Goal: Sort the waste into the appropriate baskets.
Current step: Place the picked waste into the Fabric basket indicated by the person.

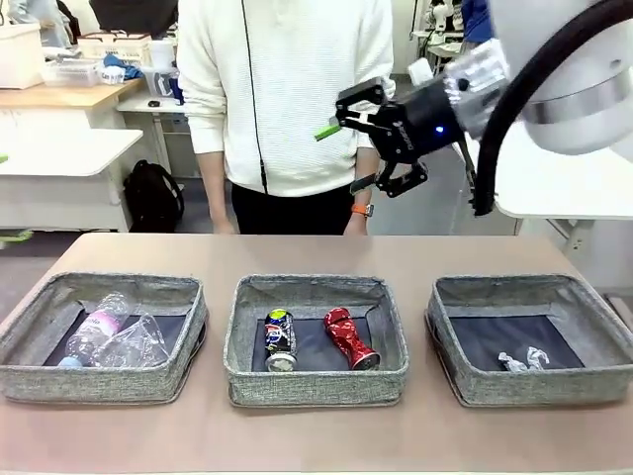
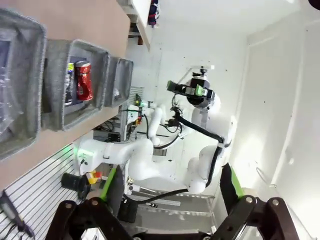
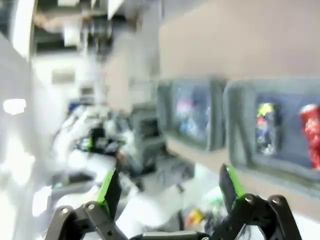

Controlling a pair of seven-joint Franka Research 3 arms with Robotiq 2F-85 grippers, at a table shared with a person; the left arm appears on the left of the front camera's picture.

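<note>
Currently the crushed red can [image 1: 349,337] and dark blue-black can [image 1: 280,339] lie in the middle grey woven-fabric bin [image 1: 316,390], the clear plastic bottle [image 1: 94,334] and clear plastic cup [image 1: 135,343] in the left bin [image 1: 99,381], small crumpled white scraps [image 1: 522,361] in the right bin [image 1: 539,384], along the light brown tabletop's [image 1: 316,435] near edge. Right gripper [image 1: 358,148] and left gripper [image 2: 171,192] hang empty, jaws spread.

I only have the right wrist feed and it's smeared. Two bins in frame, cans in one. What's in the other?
Observer: Front view: the left basket holds the clear plastic bottle and the clear plastic cup.
Operator: Is there a third bin?
Observer: Yes, the right basket, with small white scraps on its floor.
Operator: Cans lying or upright?
Observer: Both lie flat in the middle basket: the dark can beside the red can, apart.
Operator: My gripper?
Observer: The right gripper is raised above the table, open, holding nothing.
</note>
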